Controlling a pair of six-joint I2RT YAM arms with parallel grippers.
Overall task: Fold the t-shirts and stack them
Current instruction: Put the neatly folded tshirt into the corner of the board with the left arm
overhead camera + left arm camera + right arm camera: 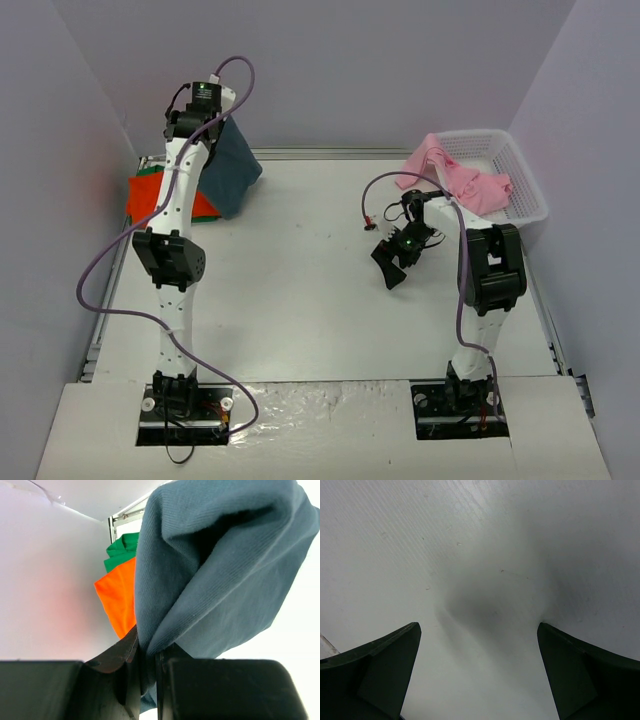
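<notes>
the left claw (147,655) is pinched nearly shut on a fold of the slate-blue t-shirt (220,580), and the cloth hangs from it in a loose doubled bundle, lifted off the tabletop (300,300) at the far left corner. it is carried high probably so that the hem clears what lies under it: the orange-red t-shirt (120,597) lies flat beside the left wall with the green t-shirt (122,550) just behind it, partly covered by it, the two looking like the start of the stack. the blue one hangs just to the right of that pile, overlapping its edge in the top view, which suggests it is being brought over to be laid on top; whether it is neatly folded cannot be told from the bunched shape. the right claw (477,625) stands wide with nothing between its fingers, low over bare tabletop right of centre, seemingly parked out of the way. the pink t-shirt (460,178) is crumpled in the white basket (525,180) and over its left rim at the far right, unfolded, so it appears to be the one left to do.
</notes>
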